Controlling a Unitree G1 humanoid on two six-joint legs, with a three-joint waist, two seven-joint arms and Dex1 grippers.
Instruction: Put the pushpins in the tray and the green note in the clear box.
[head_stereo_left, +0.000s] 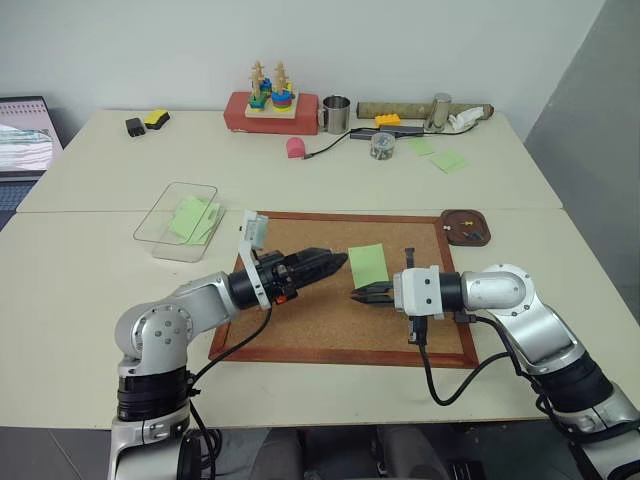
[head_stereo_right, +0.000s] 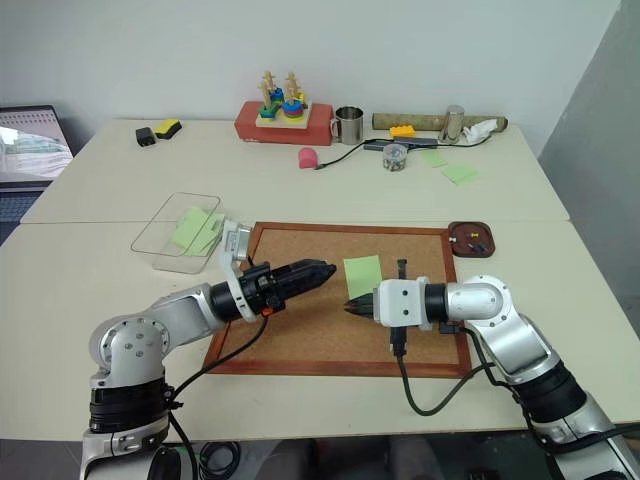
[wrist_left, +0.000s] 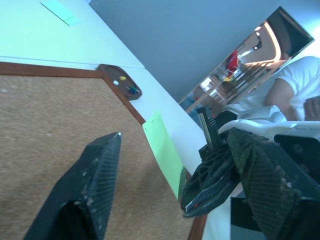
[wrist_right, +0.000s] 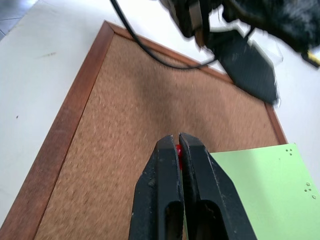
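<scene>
The green note (head_stereo_left: 368, 264) is held up over the corkboard (head_stereo_left: 300, 320) by one corner in the closed right gripper (head_stereo_left: 357, 294), the left gripper (head_stereo_left: 335, 262) is spread apart beside it, and next a carry to the clear box (head_stereo_left: 165, 235) seems needed.

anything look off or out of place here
Mostly tidy. The green note stands up off the corkboard, and something red is pinched between the shut right gripper fingers, likely a pushpin.

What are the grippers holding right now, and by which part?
Right gripper pinches a tiny red pushpin at its fingertips; which part cannot be told. Left gripper is open and holds nothing.
</scene>
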